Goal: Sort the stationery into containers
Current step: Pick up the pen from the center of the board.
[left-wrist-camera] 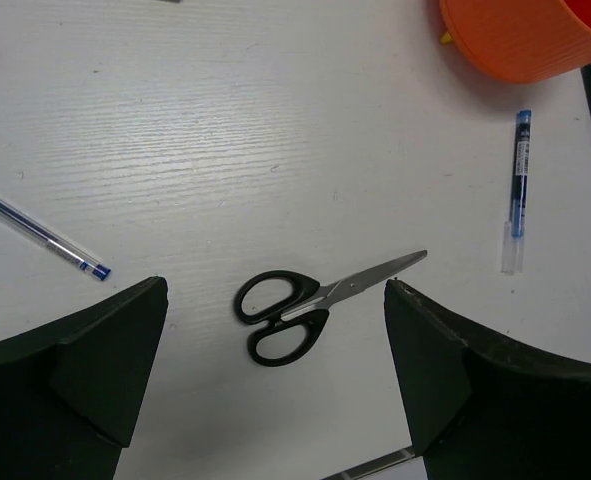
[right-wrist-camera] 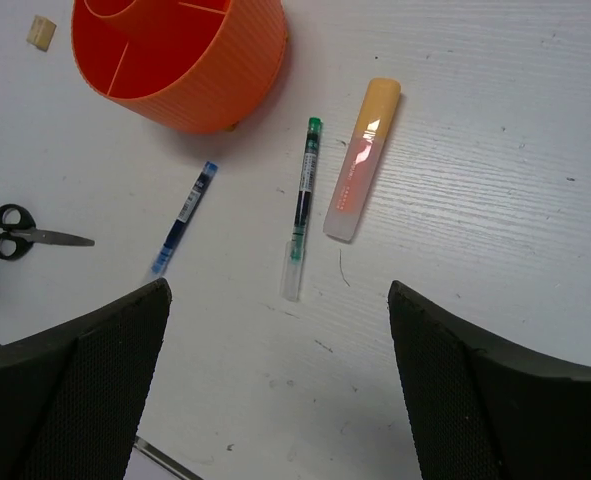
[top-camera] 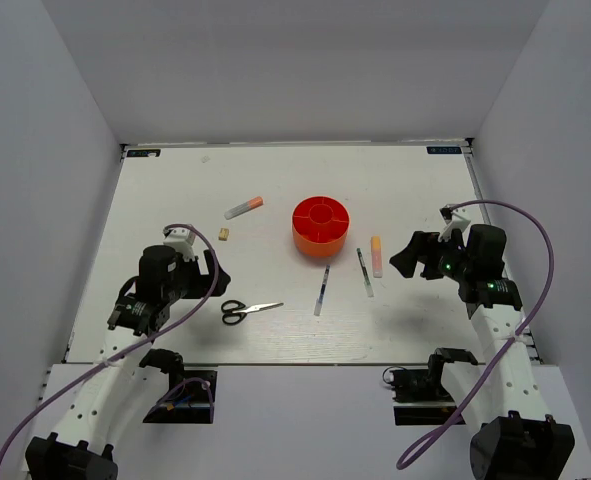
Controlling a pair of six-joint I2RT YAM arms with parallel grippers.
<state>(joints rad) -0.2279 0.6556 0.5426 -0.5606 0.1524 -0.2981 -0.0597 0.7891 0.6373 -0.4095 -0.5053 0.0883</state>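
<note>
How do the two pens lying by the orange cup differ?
The blue pen has blue trim; the green pen has green trim. The blue pen lies alone, slanted, one end near the cup; the green pen lies alongside the highlighter. Both are slim, flat on the table, outside the cup.

We see bright, even light falling from above. The white table nearly washes out in the overhead view, and the walls read as flat grey. Shadows are soft and faint, pooling under the arms at the near edge. In the wrist views glare streaks the highlighter and the blades of the scissors. The table grain is sharp, while the dark fingers close to the lens lose detail.
</note>
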